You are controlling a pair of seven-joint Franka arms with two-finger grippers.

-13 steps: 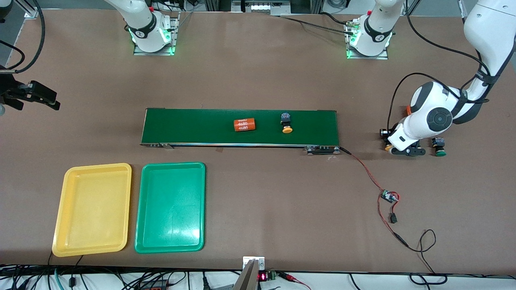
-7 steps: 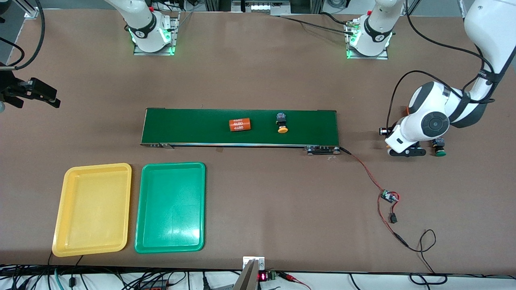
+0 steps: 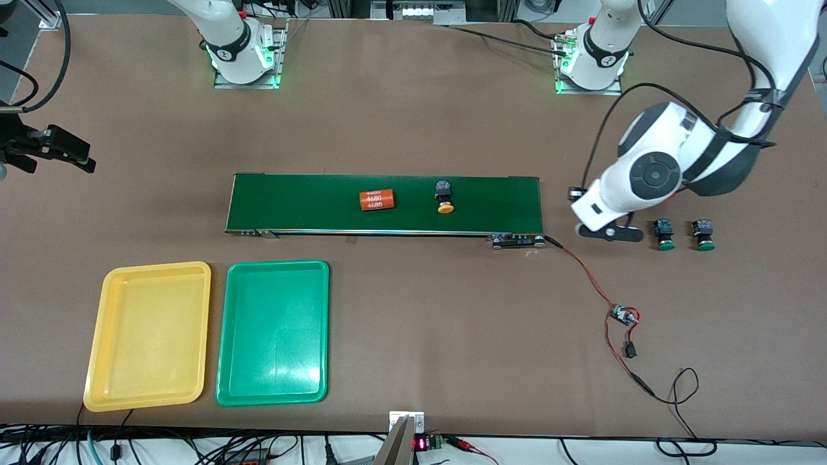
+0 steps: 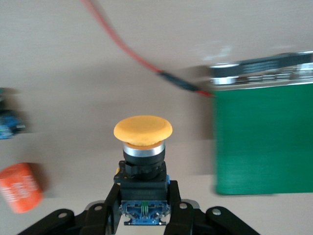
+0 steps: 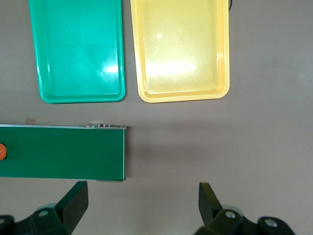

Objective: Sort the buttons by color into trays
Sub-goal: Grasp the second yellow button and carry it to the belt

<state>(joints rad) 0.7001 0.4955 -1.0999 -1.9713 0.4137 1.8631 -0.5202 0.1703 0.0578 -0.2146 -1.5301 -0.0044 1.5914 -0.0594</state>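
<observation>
We see the left gripper (image 4: pixel 144 215) clamped on the black-and-blue body of a yellow-orange capped push-button (image 4: pixel 143 131), carried in the air over the bare brown table (image 3: pixel 413 129) just off the left arm's end of the long dark-green conveyor belt (image 3: pixel 310 203). From the front the wrist hides the grip, so we rely on the left wrist view for it. A second yellow-orange capped button (image 3: pixel 444 197) lies on the belt, beside an orange cylinder printed "4680" (image 3: pixel 376 199). Two green-capped buttons (image 3: pixel 663 234) sit on the table side by side toward the left arm's end. The right gripper (image 5: pixel 142 203) waits with its fingers spread wide and nothing between them, up over the table at the right arm's end. The shallow yellow plastic tray (image 3: pixel 150 336) and the green tray (image 3: pixel 272 332) lie side by side, nearer the front camera than the belt.
</observation>
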